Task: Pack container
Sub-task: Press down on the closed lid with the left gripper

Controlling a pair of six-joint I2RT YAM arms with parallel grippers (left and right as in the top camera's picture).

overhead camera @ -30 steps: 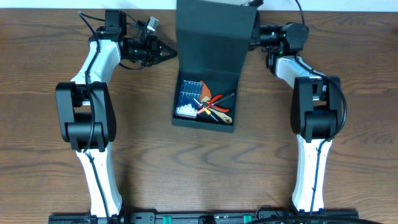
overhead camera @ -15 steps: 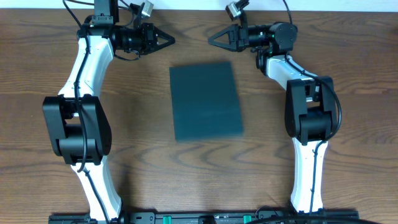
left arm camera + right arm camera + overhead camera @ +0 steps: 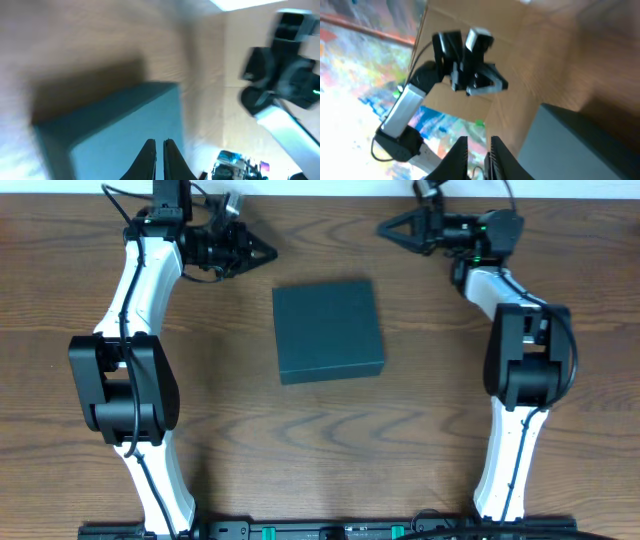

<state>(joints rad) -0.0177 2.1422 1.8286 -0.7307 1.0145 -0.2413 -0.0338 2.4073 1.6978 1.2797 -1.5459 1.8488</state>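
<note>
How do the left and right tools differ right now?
The left tool is shut, pointing right; the right tool points left, its fingers slightly parted. The left tool sits nearer the closed box; the right one is further back. Both are empty, off the box.

Surface: brown wood-grain table (image 3: 420,440), grain running left to right in the overhead view (it blurs to pale tan in both wrist views).
Near edge: black rail (image 3: 300,530) along the table's bottom side, with small green fittings (image 3: 265,531) set in it.
Far edge: narrow white strip (image 3: 320,186) bordering the table's top side.
Background: multicoloured painted backdrop (image 3: 355,65) of blue, orange and white, beyond the table in the right wrist view; a small patch of similar colours (image 3: 240,165) shows low in the left wrist view.
</note>
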